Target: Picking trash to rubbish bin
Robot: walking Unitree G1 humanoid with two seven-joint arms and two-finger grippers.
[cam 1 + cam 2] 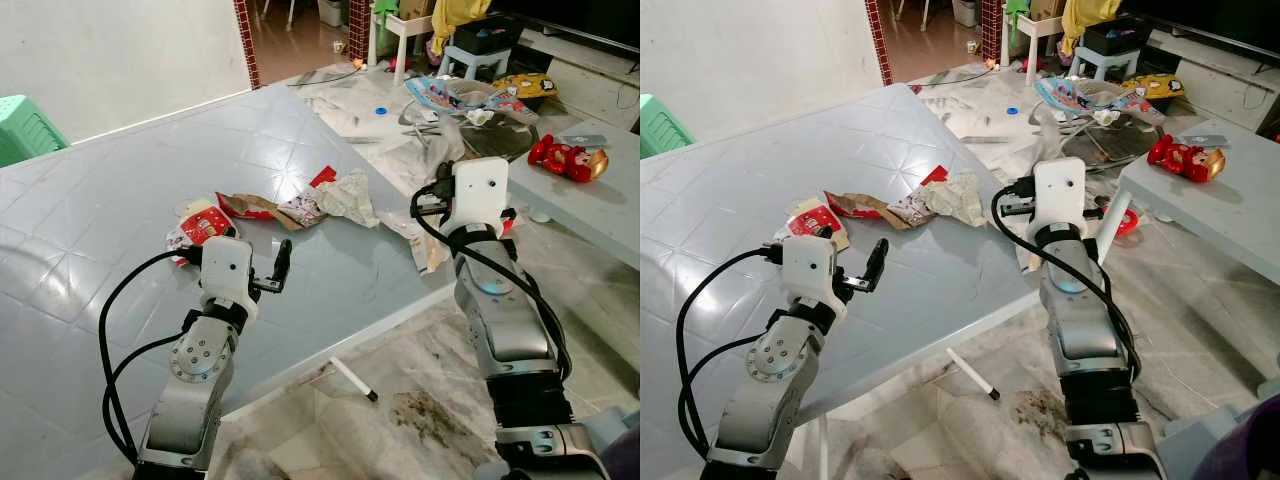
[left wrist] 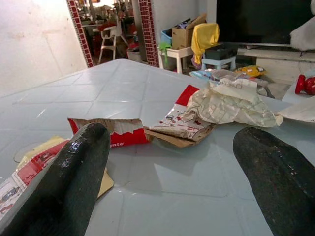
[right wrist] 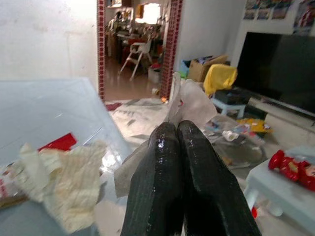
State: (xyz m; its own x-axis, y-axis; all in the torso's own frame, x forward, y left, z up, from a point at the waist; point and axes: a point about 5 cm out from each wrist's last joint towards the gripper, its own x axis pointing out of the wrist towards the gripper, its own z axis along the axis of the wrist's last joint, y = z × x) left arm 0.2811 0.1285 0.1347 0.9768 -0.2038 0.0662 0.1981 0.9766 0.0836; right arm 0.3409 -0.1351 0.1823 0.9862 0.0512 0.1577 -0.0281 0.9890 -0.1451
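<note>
Tabletop (image 1: 120, 200) wrappers (image 1: 270, 210), right tool (image 3: 178, 129) pinching paper (image 3: 189, 101)

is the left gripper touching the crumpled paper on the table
Apart. The left wrist view shows the left gripper open with bare table between its fingertips and the crumpled paper farther ahead.

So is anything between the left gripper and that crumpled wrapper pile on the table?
Nothing visible: the open left gripper looks across bare grey tabletop to the crumpled cream paper wrapper and torn red cardboard.
</note>
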